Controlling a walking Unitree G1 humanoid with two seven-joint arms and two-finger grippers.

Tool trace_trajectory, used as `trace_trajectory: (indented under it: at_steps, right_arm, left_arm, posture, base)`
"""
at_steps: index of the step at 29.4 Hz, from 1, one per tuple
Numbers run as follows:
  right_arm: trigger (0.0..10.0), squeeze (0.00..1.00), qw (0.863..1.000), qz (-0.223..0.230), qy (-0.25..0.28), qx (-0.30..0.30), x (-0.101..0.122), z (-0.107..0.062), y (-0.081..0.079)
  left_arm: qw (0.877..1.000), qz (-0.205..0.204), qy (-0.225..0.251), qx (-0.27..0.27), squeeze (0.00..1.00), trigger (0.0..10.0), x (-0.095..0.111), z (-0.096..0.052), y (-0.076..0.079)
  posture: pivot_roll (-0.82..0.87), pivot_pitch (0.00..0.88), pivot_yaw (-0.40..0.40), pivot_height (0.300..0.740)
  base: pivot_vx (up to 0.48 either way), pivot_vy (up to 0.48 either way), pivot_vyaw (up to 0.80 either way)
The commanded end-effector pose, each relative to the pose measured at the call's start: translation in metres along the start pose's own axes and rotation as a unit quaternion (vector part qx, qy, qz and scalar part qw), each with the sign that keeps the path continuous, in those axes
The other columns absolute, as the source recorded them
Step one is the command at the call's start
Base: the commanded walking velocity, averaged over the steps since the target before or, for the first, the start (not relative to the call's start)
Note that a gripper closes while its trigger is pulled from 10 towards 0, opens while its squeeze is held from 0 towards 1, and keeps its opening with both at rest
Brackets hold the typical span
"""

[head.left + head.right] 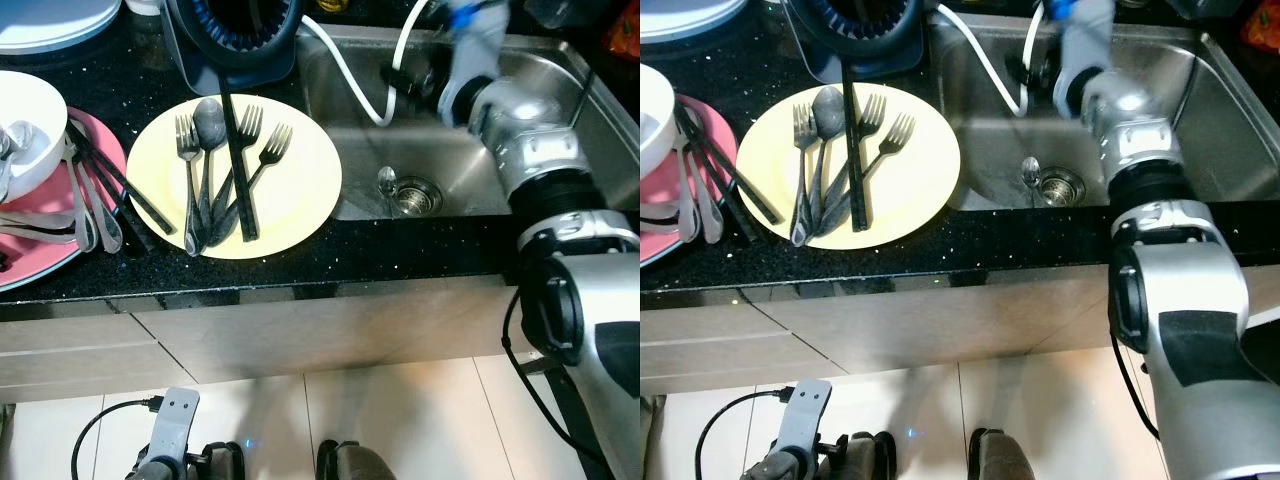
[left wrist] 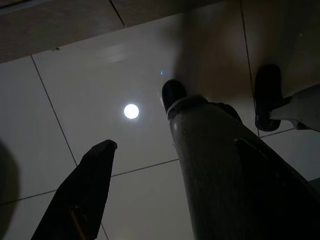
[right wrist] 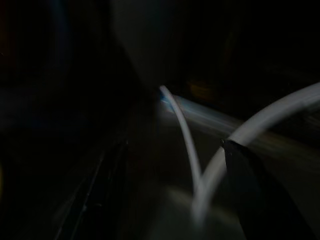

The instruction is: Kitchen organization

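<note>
Black counter: yellow plate, pink plate

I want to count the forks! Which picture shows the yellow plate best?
The left eye view: the yellow plate lies whole and sharp on the black counter, with three forks, a spoon and dark sticks on it. The right eye view shows it just as whole, only nearer the left edge. The wrist views show floor and white hoses instead.

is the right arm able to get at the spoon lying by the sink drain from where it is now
Probably yes. The right gripper is already above the sink, and the spoon lies bare on the basin floor beside the drain; only the white hose hangs nearby.
</note>
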State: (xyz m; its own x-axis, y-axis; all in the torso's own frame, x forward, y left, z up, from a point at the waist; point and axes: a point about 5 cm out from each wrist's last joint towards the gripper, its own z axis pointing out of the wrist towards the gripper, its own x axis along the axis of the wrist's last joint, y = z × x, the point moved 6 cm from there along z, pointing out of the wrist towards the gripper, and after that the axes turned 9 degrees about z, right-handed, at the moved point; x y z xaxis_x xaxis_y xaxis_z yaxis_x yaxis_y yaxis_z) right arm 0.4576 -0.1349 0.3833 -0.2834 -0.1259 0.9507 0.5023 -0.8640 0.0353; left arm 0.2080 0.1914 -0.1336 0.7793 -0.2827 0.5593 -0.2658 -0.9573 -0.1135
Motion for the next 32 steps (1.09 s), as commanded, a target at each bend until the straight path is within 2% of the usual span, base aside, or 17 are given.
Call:
trace_trajectory:
  at_steps: [1,4,9,10,11,12,13,14,15,16,17,18,20,22,24,29,32]
  right_arm:
    - [10.0,0.00,0.998,0.052,0.023,0.032,0.002,-0.005,-0.006]
    - [10.0,0.00,0.990,0.104,0.046,0.084,0.006,-0.009,-0.028]
    - [10.0,0.00,0.984,0.128,0.062,0.112,0.007,-0.011,-0.046]
    - [10.0,0.00,0.974,0.153,0.081,0.146,0.009,-0.017,-0.064]
    - [10.0,0.00,0.974,0.153,0.081,0.146,0.009,-0.017,-0.064]
    - [10.0,0.00,0.961,0.180,0.097,0.185,0.010,-0.025,-0.081]
    - [10.0,0.00,0.961,0.180,0.097,0.185,0.010,-0.025,-0.081]
    - [10.0,0.00,0.950,0.196,0.111,0.215,0.009,-0.034,-0.095]
    - [10.0,0.00,0.950,0.196,0.111,0.215,0.009,-0.034,-0.095]
    - [10.0,0.00,0.939,0.219,0.125,0.232,0.007,-0.042,-0.104]
    - [10.0,0.00,0.939,0.219,0.125,0.232,0.007,-0.042,-0.104]
    - [10.0,0.00,0.929,0.251,0.138,0.233,0.003,-0.050,-0.109]
    - [10.0,0.00,0.929,0.251,0.138,0.233,0.003,-0.050,-0.109]
    - [10.0,0.00,0.918,0.297,0.146,0.218,-0.011,-0.063,-0.116]
    - [10.0,0.00,0.918,0.318,0.125,0.204,-0.031,-0.067,-0.127]
    - [10.0,0.00,0.918,0.323,0.093,0.210,-0.043,-0.071,-0.148]
    - [10.0,0.00,0.917,0.326,0.088,0.214,-0.044,-0.072,-0.152]
  left_arm:
    - [0.988,-0.028,-0.139,-0.054,0.00,10.0,-0.082,-0.017,0.038]
    - [0.989,-0.029,-0.139,-0.048,0.00,10.0,-0.079,-0.016,0.034]
    - [0.989,-0.029,-0.138,-0.045,0.00,10.0,-0.077,-0.015,0.031]
    - [0.989,-0.030,-0.136,-0.043,0.00,10.0,-0.076,-0.015,0.030]
    - [0.989,-0.030,-0.136,-0.043,0.00,10.0,-0.076,-0.015,0.030]
    - [0.990,-0.030,-0.134,-0.042,0.00,10.0,-0.074,-0.014,0.029]
    - [0.990,-0.030,-0.134,-0.042,0.00,10.0,-0.074,-0.014,0.029]
    - [0.990,-0.030,-0.131,-0.040,0.00,10.0,-0.072,-0.014,0.028]
    - [0.990,-0.030,-0.131,-0.040,0.00,10.0,-0.072,-0.014,0.028]
    - [0.991,-0.029,-0.128,-0.039,0.00,10.0,-0.071,-0.013,0.027]
    - [0.991,-0.029,-0.128,-0.039,0.00,10.0,-0.071,-0.013,0.027]
    - [0.991,-0.029,-0.126,-0.038,0.00,10.0,-0.069,-0.013,0.026]
    - [0.991,-0.029,-0.126,-0.038,0.00,10.0,-0.069,-0.013,0.026]
    - [0.991,-0.028,-0.123,-0.036,0.00,10.0,-0.067,-0.012,0.024]
    - [0.992,-0.028,-0.120,-0.033,0.00,10.0,-0.065,-0.011,0.023]
    - [0.993,-0.021,-0.114,-0.028,0.00,10.0,-0.061,-0.010,0.020]
    - [0.994,-0.020,-0.107,-0.020,0.00,10.0,-0.059,-0.010,0.018]
  posture:
    - [0.06,0.180,-0.088,0.740]
    - [0.06,0.166,-0.081,0.740]
    - [0.06,0.152,-0.077,0.740]
    - [0.06,0.145,-0.073,0.740]
    - [0.06,0.145,-0.073,0.740]
    - [0.06,0.140,-0.072,0.740]
    - [0.06,0.140,-0.072,0.740]
    - [0.06,0.132,-0.068,0.740]
    - [0.06,0.132,-0.068,0.740]
    - [0.06,0.126,-0.068,0.740]
    - [0.06,0.126,-0.068,0.740]
    - [0.06,0.121,-0.064,0.740]
    - [0.06,0.121,-0.064,0.740]
    - [0.06,0.112,-0.058,0.740]
    - [0.05,0.108,-0.050,0.740]
    - [0.05,0.107,-0.049,0.740]
    - [0.06,0.105,-0.052,0.740]
  base:
    - [0.000,0.000,0.00]
    - [0.000,0.000,0.00]
    - [0.000,0.000,0.00]
    - [0.000,0.000,0.00]
    - [0.000,0.000,0.00]
    - [0.000,0.000,0.00]
    - [0.000,0.000,0.00]
    - [0.000,0.000,0.00]
    - [0.000,0.000,0.00]
    - [0.000,0.000,0.00]
    - [0.000,0.000,0.00]
    - [0.000,0.000,0.00]
    - [0.000,0.000,0.00]
    - [0.000,0.000,0.00]
    - [0.000,0.000,0.00]
    - [0.000,0.000,0.00]
    - [0.000,0.000,0.00]
